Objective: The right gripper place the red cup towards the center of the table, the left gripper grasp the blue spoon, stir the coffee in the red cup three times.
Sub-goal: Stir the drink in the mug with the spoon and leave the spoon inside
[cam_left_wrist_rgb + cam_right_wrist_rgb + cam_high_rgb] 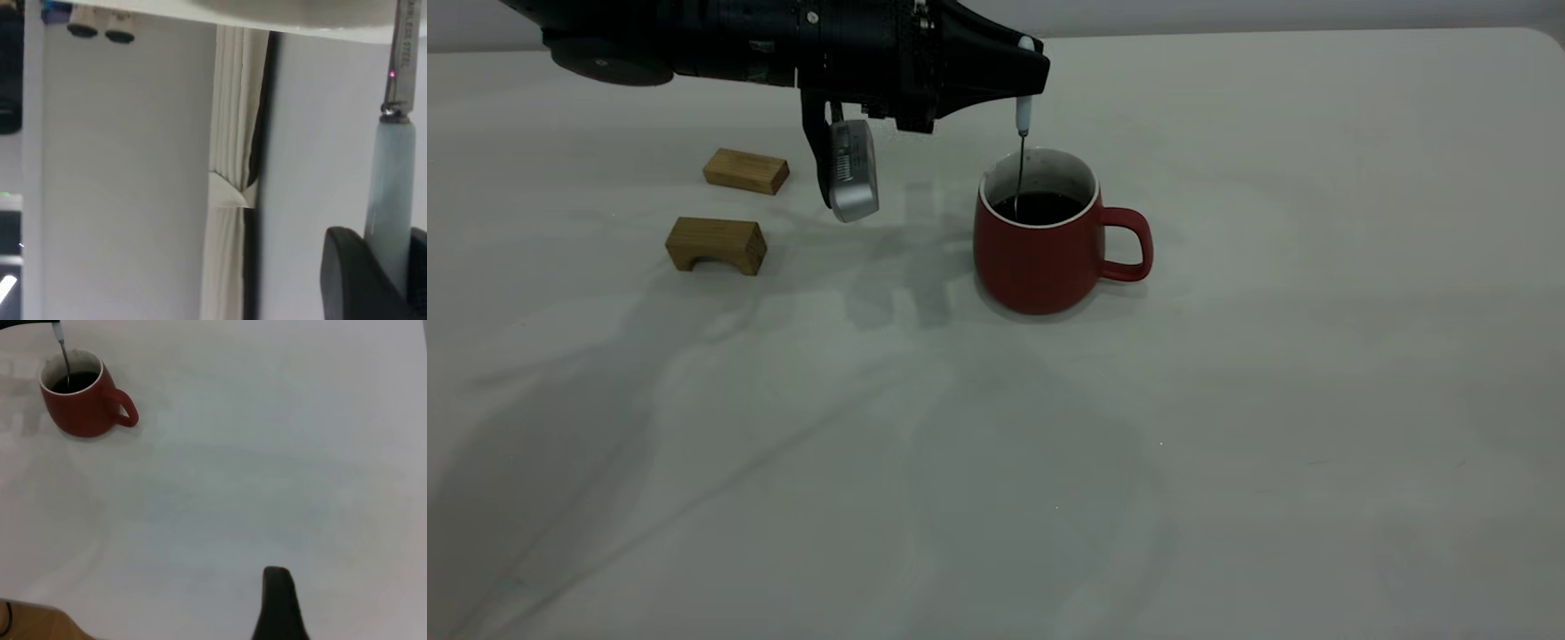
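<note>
Left tool (1030, 67): upper centre of the exterior frame, reaching in from the upper left; I read it as pinching the blue spoon (1024, 113) by the pale handle, the black fingers (353, 273) pressed to either side of it in the left wrist view.

Blue spoon: held upright, thin metal neck running straight down into the red cup (1040, 249), lower end sunk in the coffee (1045, 207).

Red cup: upright on the tabletop (1227, 400), just above frame centre, handle pointing to frame right.

Two wooden blocks (745, 171), (716, 244): left of the cup, well apart from it, resting on the tabletop.

Right tool (280, 603): away from the cup, only one black finger showing at the lower edge of its own wrist view; I cannot tell whether it is spread or pressed together.
</note>
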You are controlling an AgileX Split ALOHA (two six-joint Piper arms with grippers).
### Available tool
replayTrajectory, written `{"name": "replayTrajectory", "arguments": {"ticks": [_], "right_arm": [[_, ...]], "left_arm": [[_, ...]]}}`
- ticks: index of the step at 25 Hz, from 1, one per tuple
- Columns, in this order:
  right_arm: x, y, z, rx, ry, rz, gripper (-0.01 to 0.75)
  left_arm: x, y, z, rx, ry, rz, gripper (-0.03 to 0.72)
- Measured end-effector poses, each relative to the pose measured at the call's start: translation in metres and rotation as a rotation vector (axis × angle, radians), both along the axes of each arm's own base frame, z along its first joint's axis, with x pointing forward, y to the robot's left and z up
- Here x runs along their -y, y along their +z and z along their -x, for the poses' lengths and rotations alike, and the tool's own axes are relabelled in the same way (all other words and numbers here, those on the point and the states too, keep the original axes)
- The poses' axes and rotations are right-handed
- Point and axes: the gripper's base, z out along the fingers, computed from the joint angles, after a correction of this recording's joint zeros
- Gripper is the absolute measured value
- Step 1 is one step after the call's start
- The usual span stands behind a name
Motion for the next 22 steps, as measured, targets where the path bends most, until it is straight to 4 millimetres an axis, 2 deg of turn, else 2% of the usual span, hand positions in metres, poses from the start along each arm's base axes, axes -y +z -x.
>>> {"name": "replayTrajectory", "arguments": {"ticks": [8, 11, 14, 19, 22], "right_arm": [[0.0, 0.0, 0.0, 0.0, 0.0, 0.0, 0.589], [0.0, 0.0, 0.0, 0.0, 0.0, 0.0, 0.588], [0.0, 0.0, 0.0, 0.0, 0.0, 0.0, 0.587], [0.0, 0.0, 0.0, 0.0, 0.0, 0.0, 0.587], [0.0, 0.0, 0.0, 0.0, 0.0, 0.0, 0.587]], "left_arm": [[0.005, 0.001, 0.017, -0.06, -0.169, 0.017, 0.177], [0.004, -0.002, 0.014, -0.062, -0.134, -0.022, 0.177], [0.003, -0.006, 0.009, 0.006, -0.098, -0.074, 0.177], [0.003, -0.004, 0.006, 0.047, -0.069, -0.058, 0.18], [0.004, -0.003, 0.005, 0.044, -0.059, -0.037, 0.233]]}}
